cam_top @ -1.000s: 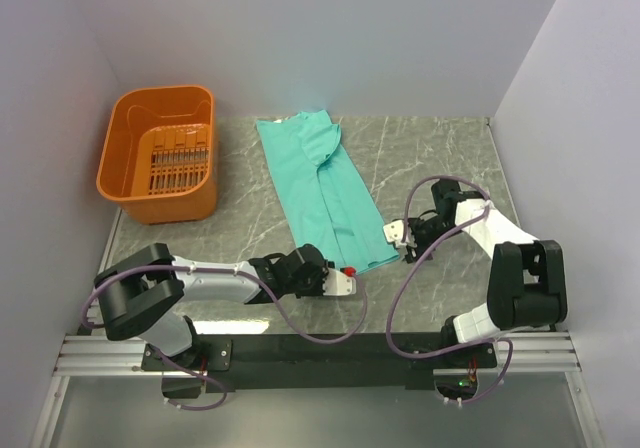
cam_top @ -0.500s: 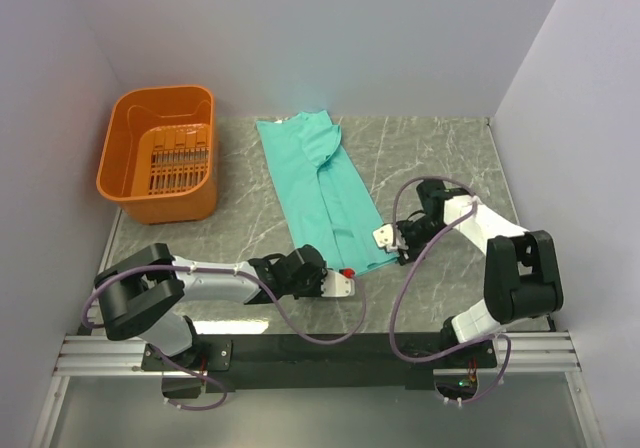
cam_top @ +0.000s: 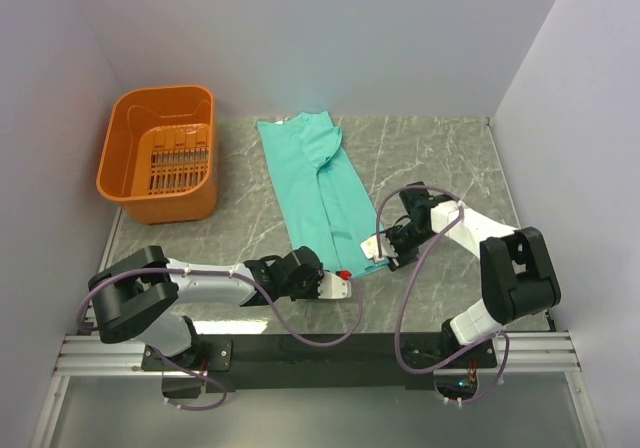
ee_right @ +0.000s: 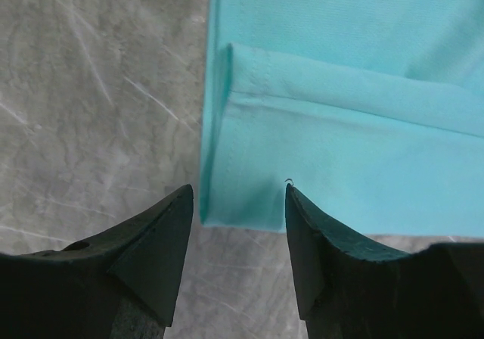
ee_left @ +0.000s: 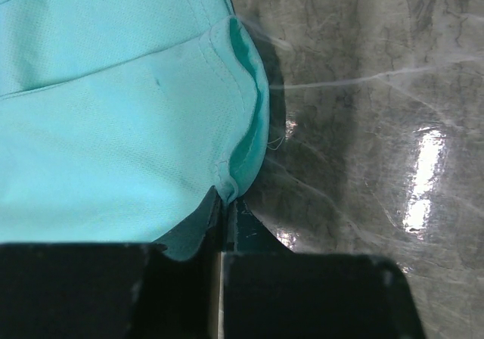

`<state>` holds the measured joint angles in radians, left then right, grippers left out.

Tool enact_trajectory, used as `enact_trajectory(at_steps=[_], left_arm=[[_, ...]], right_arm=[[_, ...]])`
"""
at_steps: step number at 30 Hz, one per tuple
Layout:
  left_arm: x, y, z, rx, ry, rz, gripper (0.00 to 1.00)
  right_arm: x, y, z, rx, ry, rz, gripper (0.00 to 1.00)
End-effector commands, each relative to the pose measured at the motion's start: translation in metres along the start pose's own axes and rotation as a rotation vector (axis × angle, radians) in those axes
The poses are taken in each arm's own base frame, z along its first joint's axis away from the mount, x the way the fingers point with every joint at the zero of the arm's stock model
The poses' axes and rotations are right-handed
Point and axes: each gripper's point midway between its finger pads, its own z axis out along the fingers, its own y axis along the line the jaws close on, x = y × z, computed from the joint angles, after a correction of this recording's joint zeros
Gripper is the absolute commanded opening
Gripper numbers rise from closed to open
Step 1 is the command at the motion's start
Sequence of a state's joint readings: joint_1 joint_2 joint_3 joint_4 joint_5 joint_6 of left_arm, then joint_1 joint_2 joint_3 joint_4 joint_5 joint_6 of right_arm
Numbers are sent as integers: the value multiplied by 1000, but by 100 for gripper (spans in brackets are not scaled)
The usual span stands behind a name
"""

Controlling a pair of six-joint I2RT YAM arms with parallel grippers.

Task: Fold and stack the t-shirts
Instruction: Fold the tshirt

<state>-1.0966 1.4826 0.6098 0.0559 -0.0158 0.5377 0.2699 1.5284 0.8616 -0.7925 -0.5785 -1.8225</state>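
Where the grey marbled table [cam_top: 440, 158] fills the middle of the overhead view, we see the teal t-shirt [cam_top: 315, 178] lying flat on it. The shirt is folded lengthwise into a long narrow band, running from the upper centre of the frame down toward the lower centre. The orange basket [cam_top: 170, 206] stands in the upper left, well apart from the shirt.

The 2 arms come in from the bottom edge. The left arm [cam_top: 200, 283] stretches low across the lower left, and the right arm [cam_top: 510, 268] bends in from the lower right. Both end at the shirt's near edge.

The left gripper [cam_top: 345, 284] sits at that edge, toward its left side. In its wrist view its fingers are pressed together at the bottom centre, pinching a small fold of the teal cloth. The right gripper [cam_top: 375, 246] is at the right corner of the same edge. In its wrist view, its 2 fingers [ee_right: 159, 256] stand spread at the bottom of the frame. The shirt's corner lies on the table between their tips; we cannot tell whether either tip touches it.
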Motion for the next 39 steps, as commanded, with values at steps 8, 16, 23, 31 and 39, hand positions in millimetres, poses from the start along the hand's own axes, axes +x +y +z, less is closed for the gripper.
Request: enact_trajectory(at_steps=[8, 16, 23, 31, 39], left_arm=[[-2, -6, -4, 23, -19, 0, 0], [-8, -5, -9, 19, -51, 1, 0], [-21, -12, -15, 76, -103, -3, 0], [-45, -20, -34, 213, -191, -53, 0], [-52, -46, -43, 376, -208, -84, 0]], right_arm=[[10, 0, 18, 10, 107, -9, 51], [11, -5, 18, 45, 116, 2, 17], [-5, 7, 11, 20, 63, 57, 0], [-43, 44, -11, -11, -37, 148, 0], [-63, 70, -24, -5, -82, 212, 0]])
